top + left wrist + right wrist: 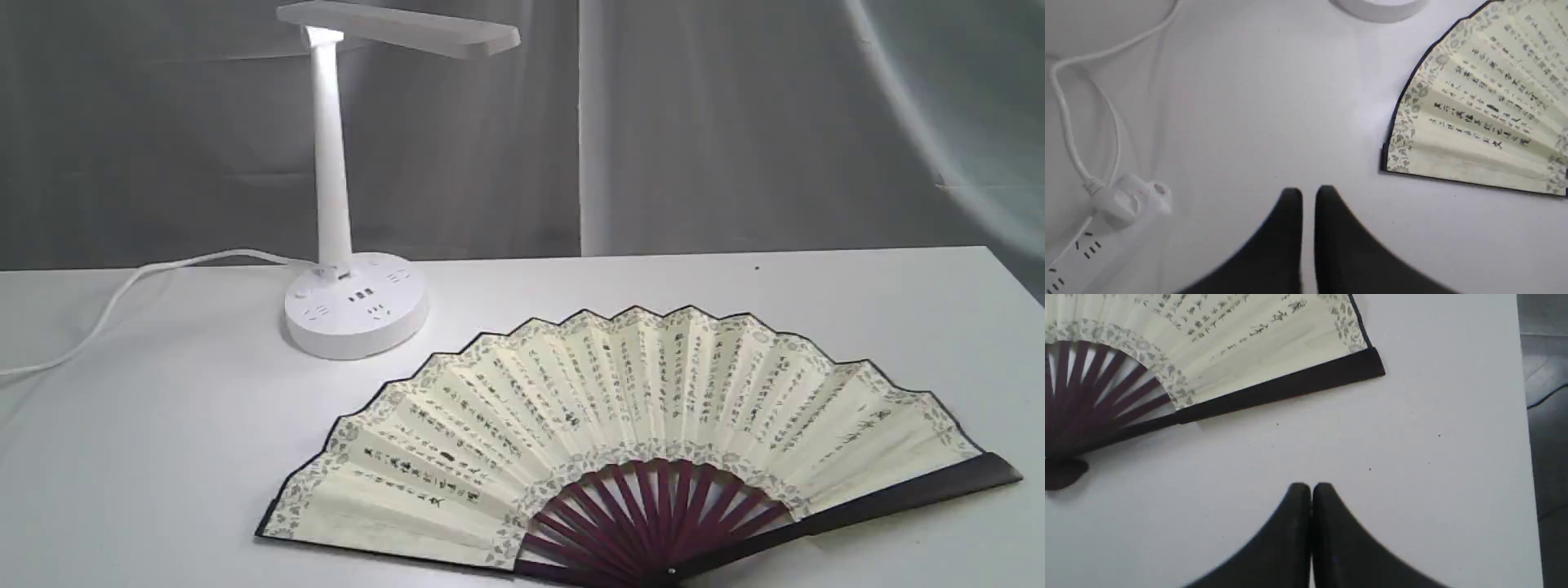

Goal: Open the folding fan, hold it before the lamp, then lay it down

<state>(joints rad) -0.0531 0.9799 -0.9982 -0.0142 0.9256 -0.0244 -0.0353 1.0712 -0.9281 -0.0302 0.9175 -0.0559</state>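
Observation:
The folding fan (637, 425) lies spread wide open and flat on the white table (163, 457), calligraphy side up, maroon ribs toward the front edge. The white lamp (347, 269) stands upright behind its left end, bar head at the top. Neither gripper shows in the exterior view. In the left wrist view my left gripper (1308, 196) hangs shut and empty above bare table, apart from the fan's left edge (1474, 114). In the right wrist view my right gripper (1311, 490) is shut and empty, a short way off the fan's dark guard (1290, 386).
The lamp's white cord (122, 294) runs off to the left and plugs into a white power strip (1098, 232) near the left gripper. The table's right edge (1525, 457) drops off close to the right gripper. A grey curtain hangs behind.

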